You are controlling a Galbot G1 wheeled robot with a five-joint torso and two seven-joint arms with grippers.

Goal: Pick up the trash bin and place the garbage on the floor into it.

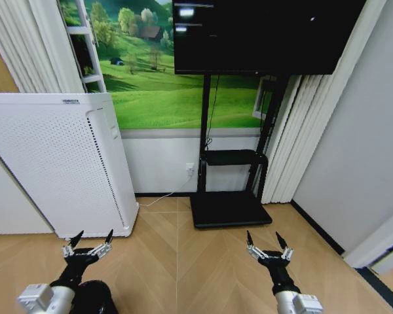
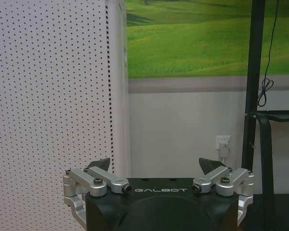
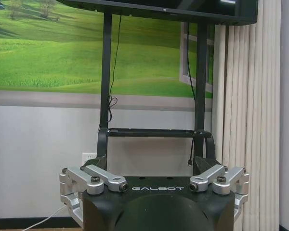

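Observation:
My left gripper hangs open low at the left, just in front of the white perforated appliance. In the left wrist view the same gripper is open with nothing between its fingers. A dark rounded shape lies under the left arm at the bottom edge; I cannot tell whether it is the trash bin. At the lower right my right gripper is open and empty above the wooden floor, and in its own wrist view this gripper faces the TV stand. The garbage is out of view.
A black TV stand with a flat base stands against the far wall, carrying a large screen. White vertical blinds hang to its right. A cable runs from a wall socket. Bare herringbone floor lies between the grippers.

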